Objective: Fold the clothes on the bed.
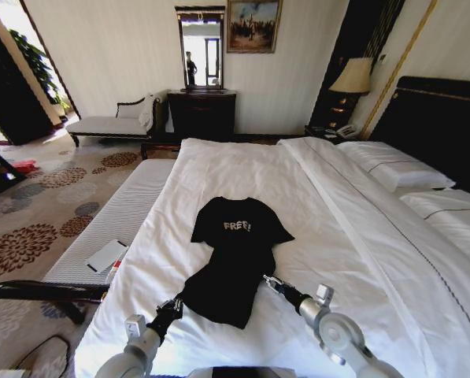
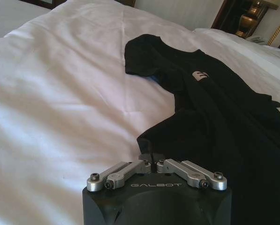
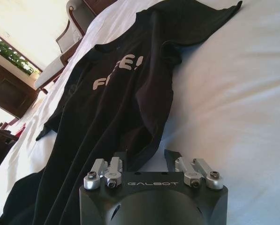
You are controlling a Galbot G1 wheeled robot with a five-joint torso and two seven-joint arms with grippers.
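The clothes are one black T-shirt (image 1: 236,246) with white lettering, lying chest-up on the white bed (image 1: 345,236). Its collar points toward the far end and its lower half is bunched narrow toward me. My left gripper (image 1: 177,304) sits at the hem's left corner. In the left wrist view the left gripper (image 2: 152,157) is shut on the edge of the T-shirt (image 2: 210,108). My right gripper (image 1: 270,281) is at the T-shirt's right side edge, above the hem. In the right wrist view the right gripper (image 3: 147,157) is open, with the T-shirt (image 3: 116,103) edge lying between its fingers.
White pillows (image 1: 396,165) and a dark headboard (image 1: 447,126) are at the right. A white padded bench (image 1: 120,213) runs along the bed's left side, with a white pad (image 1: 106,256) on it. Beyond are patterned carpet, a chaise (image 1: 112,122) and a dark dresser (image 1: 201,114).
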